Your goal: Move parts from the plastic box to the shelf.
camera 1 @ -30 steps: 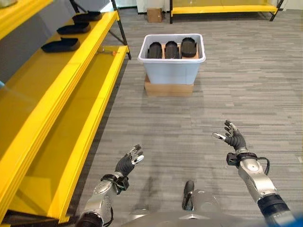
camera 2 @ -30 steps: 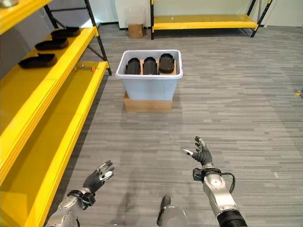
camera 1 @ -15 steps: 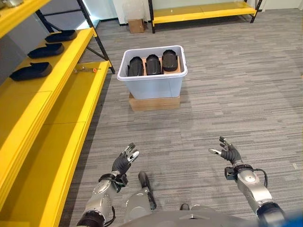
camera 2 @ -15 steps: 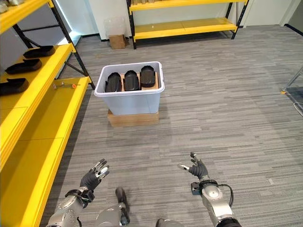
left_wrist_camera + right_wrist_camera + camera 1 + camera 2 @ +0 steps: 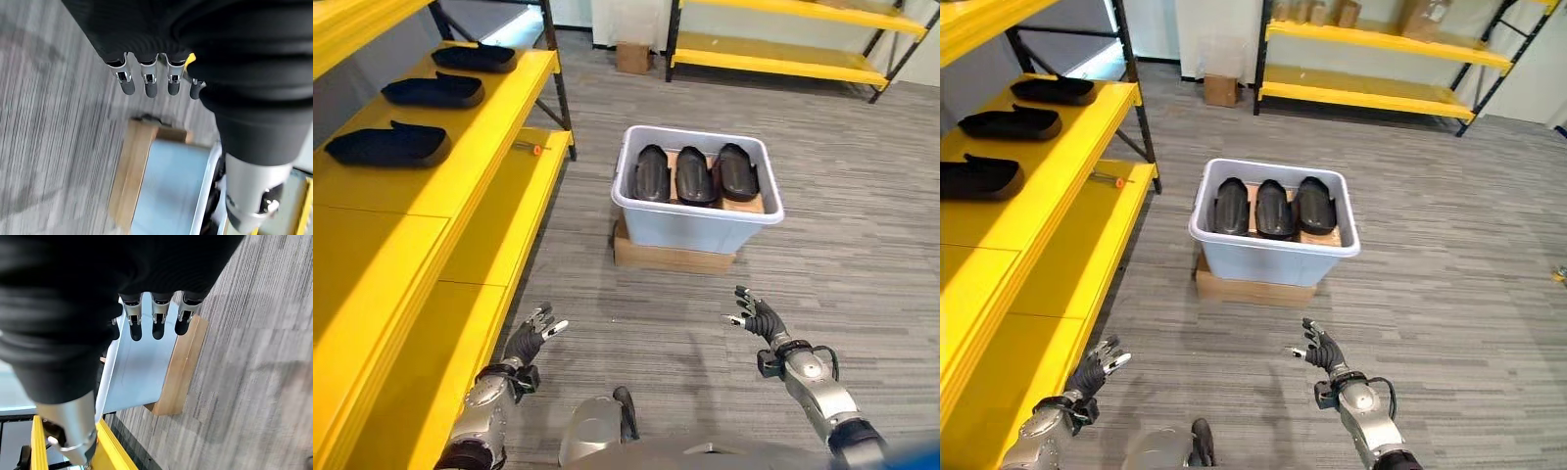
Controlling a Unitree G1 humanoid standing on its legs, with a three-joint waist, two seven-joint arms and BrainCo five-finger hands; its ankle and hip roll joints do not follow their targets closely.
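Note:
A pale blue plastic box (image 5: 695, 223) stands on a flat cardboard base (image 5: 672, 257) on the floor ahead. Three black parts (image 5: 696, 175) lie side by side in it. Three more black parts (image 5: 386, 145) rest along the yellow shelf (image 5: 460, 186) on my left. My left hand (image 5: 530, 340) is low beside the shelf's lower board, fingers straight and empty. My right hand (image 5: 759, 319) hovers short of the box, fingers spread and empty. The box (image 5: 134, 367) shows past the right hand's fingers (image 5: 156, 323), and the box (image 5: 168, 186) also shows past the left hand's fingers (image 5: 149, 83).
A small orange-handled tool (image 5: 530, 148) lies on the shelf's lower board. A second yellow rack (image 5: 773, 59) stands at the far wall, with a small cardboard box (image 5: 631, 57) on the floor beside it. Grey carpet stretches between me and the plastic box.
The camera has moved: the box now sits nearer and more to the right, the shelf parts larger. Both hands stay open and low.

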